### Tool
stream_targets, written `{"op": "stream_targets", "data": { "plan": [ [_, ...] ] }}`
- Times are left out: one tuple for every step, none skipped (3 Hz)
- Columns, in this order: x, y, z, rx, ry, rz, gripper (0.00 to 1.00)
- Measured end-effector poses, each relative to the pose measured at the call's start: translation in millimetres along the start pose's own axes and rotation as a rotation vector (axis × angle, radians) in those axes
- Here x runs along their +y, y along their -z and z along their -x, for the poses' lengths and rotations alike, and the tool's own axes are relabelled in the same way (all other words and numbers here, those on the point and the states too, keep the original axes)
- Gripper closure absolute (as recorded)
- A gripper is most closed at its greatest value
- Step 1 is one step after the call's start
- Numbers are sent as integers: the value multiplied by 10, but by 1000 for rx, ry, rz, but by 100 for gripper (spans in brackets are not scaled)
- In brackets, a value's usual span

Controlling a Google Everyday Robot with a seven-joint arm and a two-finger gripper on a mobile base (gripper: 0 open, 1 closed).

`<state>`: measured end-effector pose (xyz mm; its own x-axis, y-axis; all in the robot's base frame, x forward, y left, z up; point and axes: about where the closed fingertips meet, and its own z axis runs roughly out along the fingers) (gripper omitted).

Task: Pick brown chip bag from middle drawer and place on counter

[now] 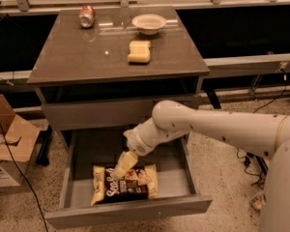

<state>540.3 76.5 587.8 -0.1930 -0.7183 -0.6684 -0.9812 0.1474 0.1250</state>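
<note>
Camera view, single angle, looking down at the front of the bench.

Gripper [118,174] is down inside the middle drawer [135,210], tip-down and tilted. It is over the upper left part of the brown chip bag [135,190] and touching it or just above it. Can't tell whether the grip is released or clenched, since the tip reads as one pale yellow wedge against the bag.

White arm [217,127] comes in from the right, crosses the drawer's right wall and bends down at the wrist.

Bag lies flat on the drawer floor near the front panel, left of centre. Its dark face with white script is up, with tan strips along its left and right ends.

Drawer is pulled well out beyond the front edge of the counter [77,57]. Above it is the other grey drawer front [96,114], closed, just under the counter's front edge.

On the counter:
- red can [87,16] on its side near the back left corner
- white bowl [149,22] near the back edge, right of centre
- pale yellow sponge [138,51] just in front of the bowl, about mid-depth, well back from the front edge

Cardboard box [7,146] sits open on the floor beyond the bench's left edge, with a black cable [9,151] trailing across it.
</note>
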Motion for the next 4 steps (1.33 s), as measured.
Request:
{"op": "stream_targets", "data": {
  "plan": [
    [-86, -243, -300, -18, -33, -1, 0],
    [-80, -287, -333, -18, -38, 5, 0],
    [-114, -447, -393, -1, -57, 2, 0],
    [-159, -700, -585, 55, -92, -15, 0]
  ]
}}
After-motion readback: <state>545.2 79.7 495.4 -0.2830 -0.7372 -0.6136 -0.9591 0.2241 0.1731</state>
